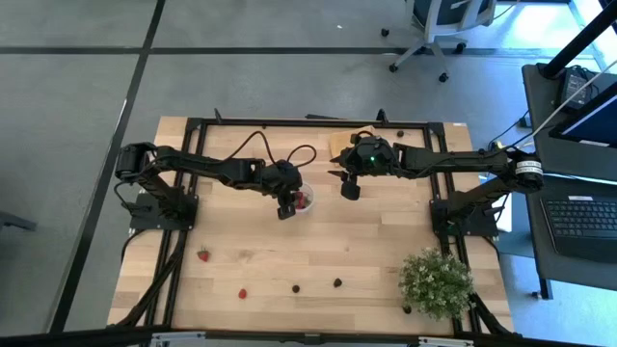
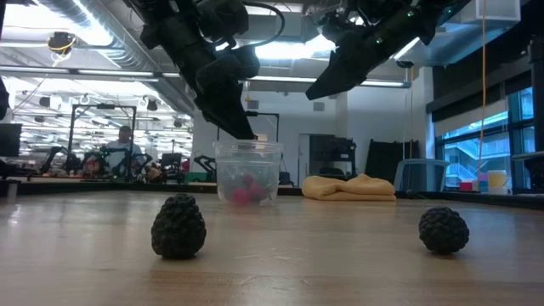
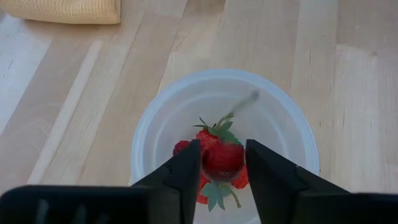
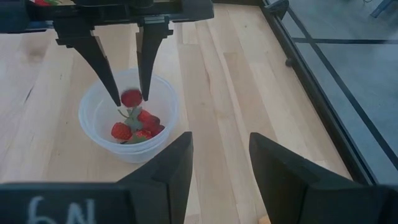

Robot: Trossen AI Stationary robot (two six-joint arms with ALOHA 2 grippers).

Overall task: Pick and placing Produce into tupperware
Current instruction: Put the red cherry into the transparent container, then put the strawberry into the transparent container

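Strawberry [image 3: 222, 157] pinched in left pincer [image 3: 222, 163] over tupperware [image 3: 155, 118], right pincer [image 4: 219, 163] spread nearby.

Cup [image 1: 303, 201] mouth blocked from above by left gripper [image 1: 287, 207], fingers down over the rim; right gripper [image 1: 349, 186] hovers just beside. Front bench mostly bare; scattered berries [image 1: 295, 287], plant [image 1: 436, 281] at the right corner.
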